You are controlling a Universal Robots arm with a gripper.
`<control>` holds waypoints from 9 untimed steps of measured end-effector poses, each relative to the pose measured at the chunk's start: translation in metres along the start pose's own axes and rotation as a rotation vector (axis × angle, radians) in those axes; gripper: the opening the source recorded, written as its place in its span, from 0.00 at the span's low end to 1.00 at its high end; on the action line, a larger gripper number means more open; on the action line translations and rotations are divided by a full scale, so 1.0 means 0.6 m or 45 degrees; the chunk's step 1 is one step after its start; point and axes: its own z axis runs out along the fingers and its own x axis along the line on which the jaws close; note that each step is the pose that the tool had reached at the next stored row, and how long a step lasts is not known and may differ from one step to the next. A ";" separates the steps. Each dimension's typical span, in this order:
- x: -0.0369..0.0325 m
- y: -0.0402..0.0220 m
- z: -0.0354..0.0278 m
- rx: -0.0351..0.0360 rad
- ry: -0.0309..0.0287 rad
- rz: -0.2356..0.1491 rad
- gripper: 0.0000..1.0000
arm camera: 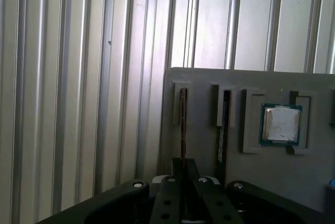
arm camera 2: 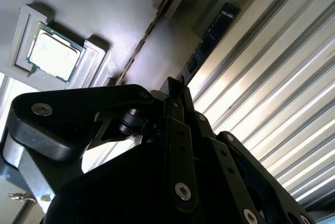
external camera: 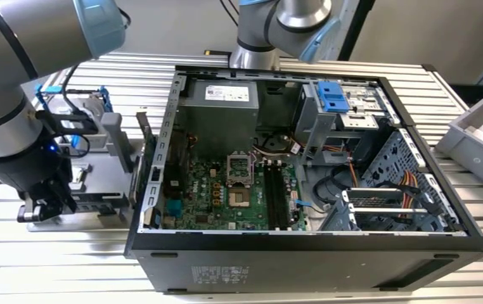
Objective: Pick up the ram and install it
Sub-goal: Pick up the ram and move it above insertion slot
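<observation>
The task is judged to be at the grasp. The ram (arm camera: 182,130) is seated on its long edge in a slot of the grey holder (arm camera: 209,77) and is not yet lifted out. The gripper (arm camera: 182,162) is set over it with its fingers drawn together on the board's upper edge, so the ram is judged to be gripped.

In the exterior view, the holder is found on the ribbed table (external camera: 56,272) at about 9 o'clock of the open computer case (external camera: 309,253). The case's black memory slots (external camera: 276,196) appear unfilled, so neither the lift nor the install is done.

The ram is seen edge-on as a thin line. Its long axis is judged to be level and parallel with the table's ribs, which run from 9 to 3 o'clock in the exterior view. A second stick (arm camera: 225,124) and a square silver chip (arm camera: 281,124) are held beside it.
</observation>
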 end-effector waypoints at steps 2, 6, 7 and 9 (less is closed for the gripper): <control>0.000 0.000 -0.001 0.0001 0.0000 0.000 0.00; 0.000 0.000 -0.006 0.0003 0.0000 0.000 0.00; 0.000 0.000 -0.008 0.0004 0.0001 0.000 0.00; 0.000 0.000 -0.010 0.0004 0.0000 0.000 0.00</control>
